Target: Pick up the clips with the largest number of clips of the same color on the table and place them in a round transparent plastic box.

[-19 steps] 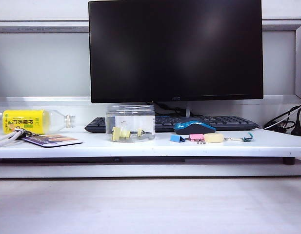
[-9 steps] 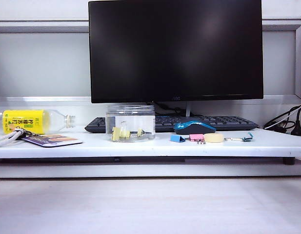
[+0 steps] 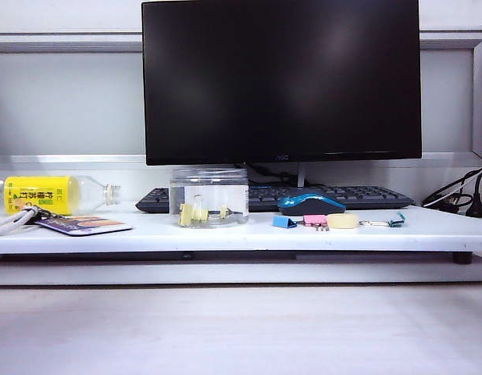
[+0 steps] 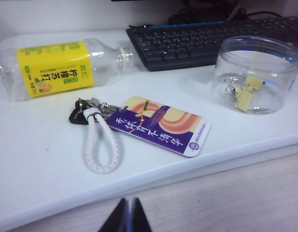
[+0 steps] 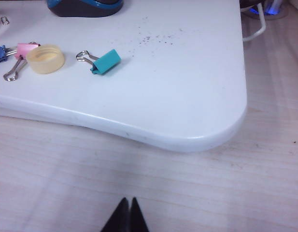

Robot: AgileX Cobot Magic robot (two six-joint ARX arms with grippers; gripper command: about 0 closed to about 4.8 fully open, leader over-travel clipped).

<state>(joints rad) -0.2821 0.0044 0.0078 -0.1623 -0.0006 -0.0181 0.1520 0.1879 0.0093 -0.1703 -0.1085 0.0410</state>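
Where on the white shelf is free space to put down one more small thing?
Bare patches: between the key card and the round transparent plastic box, and beyond the teal clip to the shelf's rounded corner. Crowded: the blue clip, pink clip and cap before the mouse.

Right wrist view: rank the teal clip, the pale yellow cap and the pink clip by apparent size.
1. Pale yellow cap and teal clip: alike, no ranking.
2. Pink clip: looks smallest, but the cap hides part.
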